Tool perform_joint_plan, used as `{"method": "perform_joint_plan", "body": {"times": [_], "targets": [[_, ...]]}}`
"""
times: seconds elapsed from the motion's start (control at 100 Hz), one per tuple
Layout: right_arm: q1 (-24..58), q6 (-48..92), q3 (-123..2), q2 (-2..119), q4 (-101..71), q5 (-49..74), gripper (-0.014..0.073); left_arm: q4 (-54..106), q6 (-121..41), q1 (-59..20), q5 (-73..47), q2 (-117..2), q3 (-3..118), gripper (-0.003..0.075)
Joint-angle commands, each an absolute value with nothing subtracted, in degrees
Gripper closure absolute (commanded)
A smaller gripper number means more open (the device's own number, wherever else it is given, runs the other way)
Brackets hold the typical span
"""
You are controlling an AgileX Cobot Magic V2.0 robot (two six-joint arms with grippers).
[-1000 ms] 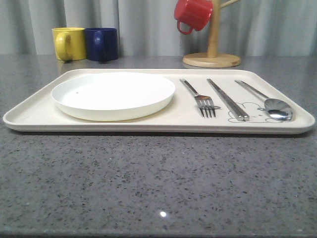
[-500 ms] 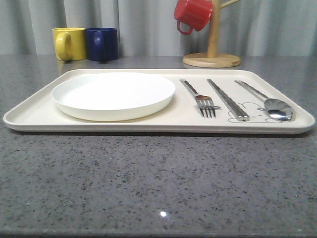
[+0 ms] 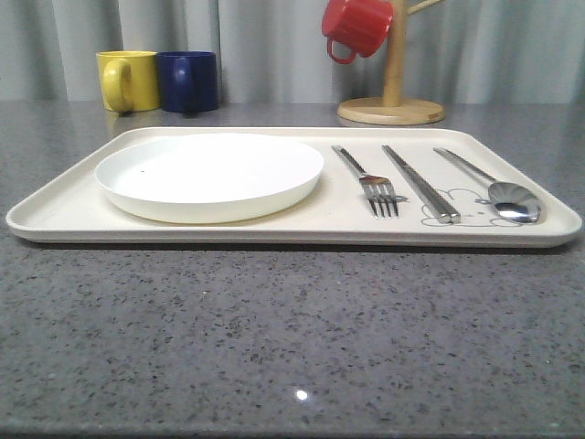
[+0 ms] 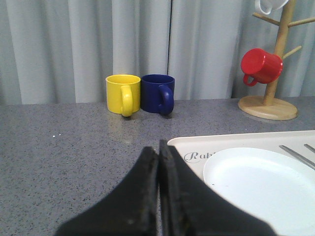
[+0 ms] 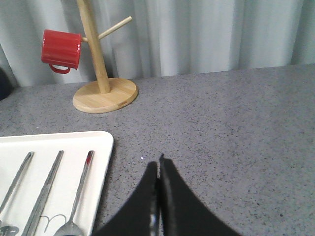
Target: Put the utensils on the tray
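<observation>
The cream tray (image 3: pixel 73 206) lies across the grey table. On it rest the white plate (image 3: pixel 209 174) at the left, then the fork (image 3: pixel 367 181), the pair of chopsticks (image 3: pixel 420 184) and the spoon (image 3: pixel 494 187) side by side at the right. My left gripper (image 4: pixel 158 148) is shut with nothing in it, above the table beside the tray's (image 4: pixel 236 140) left corner and the plate (image 4: pixel 261 182). My right gripper (image 5: pixel 158 162) is shut and empty, over bare table just right of the tray (image 5: pixel 101 157), where the spoon (image 5: pixel 78 196) and chopsticks (image 5: pixel 44 196) lie.
A yellow mug (image 3: pixel 126 80) and a blue mug (image 3: pixel 187 80) stand at the back left behind the tray. A wooden mug stand (image 3: pixel 391 108) with a red mug (image 3: pixel 356 26) hanging on it stands at the back right. Grey curtain closes the back.
</observation>
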State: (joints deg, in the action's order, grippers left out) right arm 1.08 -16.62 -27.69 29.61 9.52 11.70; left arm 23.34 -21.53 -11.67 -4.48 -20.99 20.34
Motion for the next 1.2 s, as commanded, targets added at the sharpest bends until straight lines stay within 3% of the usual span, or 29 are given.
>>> {"method": "perform_joint_plan", "body": {"times": [0.0,0.55,0.69,0.82,1.19], "targets": [[0.7,-16.1,-29.2,29.8,10.4,6.7,0.0662,23.5,-21.6,-12.0,0.0,-21.4,21.9,0.0738],[0.7,-15.9,-29.1,29.7,10.1,6.7,0.0662,23.5,-21.6,-12.0,0.0,-21.4,21.9,0.0738],[0.7,-6.7,-28.1,27.7,2.3,6.3,0.0662,23.5,-21.6,-12.0,0.0,-21.4,21.9,0.0738],[0.7,3.2,-24.2,22.5,-4.3,4.9,0.0662,23.5,-21.6,-12.0,0.0,-21.4,21.9,0.0738],[0.7,3.5,-7.7,0.3,-3.0,3.2,0.0662,23.5,-21.6,-12.0,0.0,-21.4,21.9,0.0738]]}}
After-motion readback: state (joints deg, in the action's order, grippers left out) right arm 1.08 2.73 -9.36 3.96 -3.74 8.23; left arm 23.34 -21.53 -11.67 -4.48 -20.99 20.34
